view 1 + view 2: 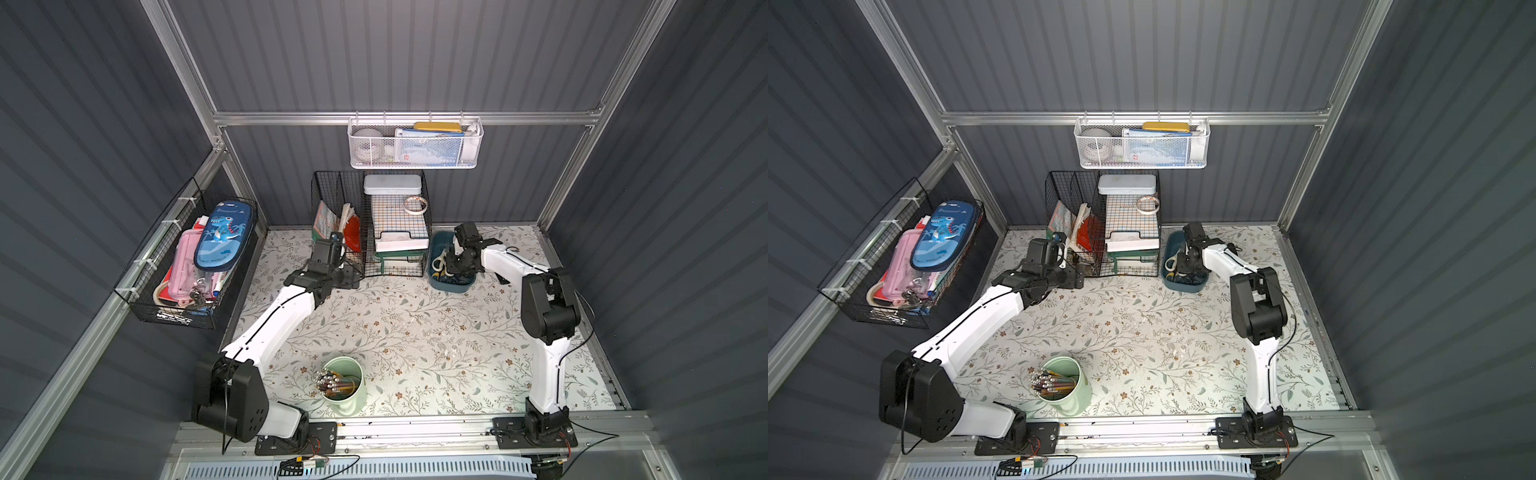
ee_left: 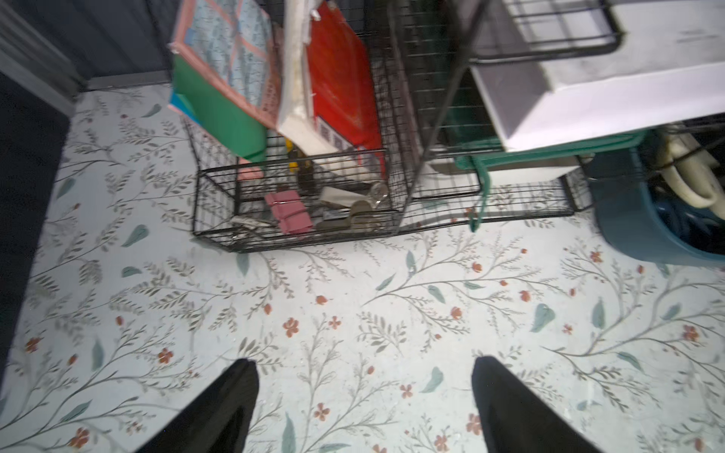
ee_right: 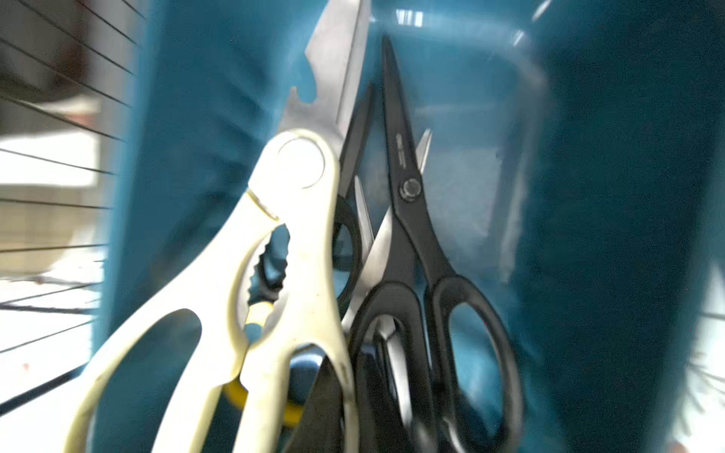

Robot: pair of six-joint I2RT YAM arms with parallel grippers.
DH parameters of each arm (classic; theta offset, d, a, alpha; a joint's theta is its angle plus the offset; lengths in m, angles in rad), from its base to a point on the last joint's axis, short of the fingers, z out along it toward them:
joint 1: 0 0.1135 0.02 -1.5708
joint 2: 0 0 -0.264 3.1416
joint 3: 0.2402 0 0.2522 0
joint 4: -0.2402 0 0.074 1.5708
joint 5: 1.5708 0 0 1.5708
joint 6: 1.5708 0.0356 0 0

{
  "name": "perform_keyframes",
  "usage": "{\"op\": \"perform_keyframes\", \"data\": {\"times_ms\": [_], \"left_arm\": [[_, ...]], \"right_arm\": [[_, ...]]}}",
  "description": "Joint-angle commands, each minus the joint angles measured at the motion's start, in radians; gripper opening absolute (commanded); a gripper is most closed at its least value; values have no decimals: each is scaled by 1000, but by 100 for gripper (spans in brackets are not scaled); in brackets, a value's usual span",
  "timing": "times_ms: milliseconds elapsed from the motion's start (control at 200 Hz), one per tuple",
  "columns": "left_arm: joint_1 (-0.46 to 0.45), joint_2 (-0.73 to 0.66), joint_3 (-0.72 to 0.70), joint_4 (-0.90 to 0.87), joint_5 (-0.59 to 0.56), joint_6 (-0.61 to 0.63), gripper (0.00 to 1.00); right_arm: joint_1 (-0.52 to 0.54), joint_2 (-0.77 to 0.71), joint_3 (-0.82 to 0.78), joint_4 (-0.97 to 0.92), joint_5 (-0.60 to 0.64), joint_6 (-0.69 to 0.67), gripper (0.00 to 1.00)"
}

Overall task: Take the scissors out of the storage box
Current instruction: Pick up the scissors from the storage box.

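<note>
Biggest first: the floral table (image 1: 415, 324), with the black wire organiser (image 1: 318, 199) at twelve o'clock against the back wall. The storage box (image 1: 451, 286) sits at about one o'clock on the table, right beside the organiser's three o'clock side. Every pair of scissors (image 1: 437, 262) I can see is in that box, heaped up with handles toward six o'clock and tips toward twelve.

My right gripper (image 1: 453, 268) is down inside the box over the heap. Its fingers don't show in the wrist view, so I can't tell how far open they are or what they've pinched, if anything. My left gripper (image 2: 365, 364) is spread wide and empty, hovering over bare table near eleven o'clock in front of the organiser.

Up close, the cream-handled pair (image 3: 290, 235) lies across the top with the long black pair (image 3: 410, 192) beside it, and more loops are tucked underneath.

My read on handling: these are rigid steel, the cream one probably the heaviest. Blades and plastic loops look slick and the points are sharp. I'd grab across a handle shank just below the pivot — not the blades. I'd also lift slowly, since tangled loops could drag a neighbour along.
</note>
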Motion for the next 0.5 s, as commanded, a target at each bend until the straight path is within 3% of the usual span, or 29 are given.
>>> {"op": "perform_keyframes", "data": {"times_ms": [0,300,495], "left_arm": [[-32,29,47,-3,126,-29,90],[-58,47,46,81,373,-110,89],[-77,68,21,99,400,-126,89]], "right_arm": [[11,-87,-11,0,17,-40,1],[168,-283,-197,-15,89,-73,0],[251,-309,-259,2,157,-31,0]]}}
